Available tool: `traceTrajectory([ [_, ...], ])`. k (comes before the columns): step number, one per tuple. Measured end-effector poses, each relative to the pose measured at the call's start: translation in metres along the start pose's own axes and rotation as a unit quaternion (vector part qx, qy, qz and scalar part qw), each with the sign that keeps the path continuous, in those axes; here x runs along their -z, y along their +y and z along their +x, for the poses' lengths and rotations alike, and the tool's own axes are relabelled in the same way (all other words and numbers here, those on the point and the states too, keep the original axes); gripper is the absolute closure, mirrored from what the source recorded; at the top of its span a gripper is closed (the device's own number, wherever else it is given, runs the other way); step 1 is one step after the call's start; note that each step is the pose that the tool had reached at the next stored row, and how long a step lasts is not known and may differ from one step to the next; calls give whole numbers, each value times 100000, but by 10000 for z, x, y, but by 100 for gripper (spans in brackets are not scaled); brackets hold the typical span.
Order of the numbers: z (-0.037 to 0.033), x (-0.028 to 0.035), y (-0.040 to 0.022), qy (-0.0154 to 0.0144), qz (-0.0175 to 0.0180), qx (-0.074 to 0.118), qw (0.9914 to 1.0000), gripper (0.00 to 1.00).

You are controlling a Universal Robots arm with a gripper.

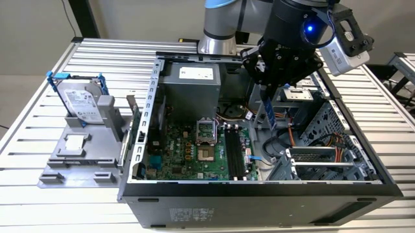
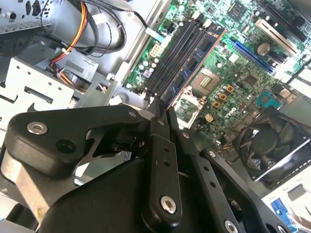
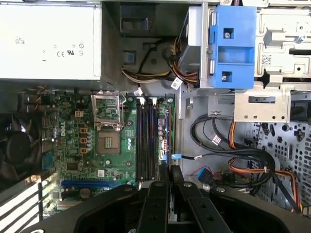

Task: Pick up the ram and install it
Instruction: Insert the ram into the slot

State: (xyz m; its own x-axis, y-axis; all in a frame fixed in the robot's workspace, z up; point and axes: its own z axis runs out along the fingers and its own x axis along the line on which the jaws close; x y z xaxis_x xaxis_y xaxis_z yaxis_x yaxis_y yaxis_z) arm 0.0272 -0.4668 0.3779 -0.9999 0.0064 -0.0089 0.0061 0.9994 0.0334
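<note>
Hand (image 1: pixel 268 92) clamped on ram (image 1: pixel 270 116), above motherboard slots (image 1: pixel 234 154)

Exterior view: set high, angled down over the table's (image 1: pixel 29 145) near edge into the open case (image 1: pixel 259 199). Both wrist views: close above (past the gripper (image 3: pixel 168 171)), facing the motherboard (image 3: pixel 77 141); shared across all three.
</note>
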Motion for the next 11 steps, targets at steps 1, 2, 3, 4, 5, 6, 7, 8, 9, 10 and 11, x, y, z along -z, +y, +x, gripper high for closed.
traceTrajectory([
  [1,0,0,0,1,-45,1,100000,100],
  [2,0,0,0,0,-95,0,100000,100],
  [3,0,0,0,-1,-151,-2,100000,100],
  [4,0,0,0,1,-200,-1,100000,100],
  [5,0,0,0,2,-251,-3,100000,100],
  [6,0,0,0,1,-303,-2,100000,100],
  [7,0,0,0,2,-361,-2,99999,100],
  [8,0,-2,0,5,-339,-2,99999,100],
  [9,0,-10,0,39,-280,0,100000,100],
  [10,0,-25,0,71,-257,0,100000,100],
  [11,1,-42,1,95,-248,-4,100000,100],
])
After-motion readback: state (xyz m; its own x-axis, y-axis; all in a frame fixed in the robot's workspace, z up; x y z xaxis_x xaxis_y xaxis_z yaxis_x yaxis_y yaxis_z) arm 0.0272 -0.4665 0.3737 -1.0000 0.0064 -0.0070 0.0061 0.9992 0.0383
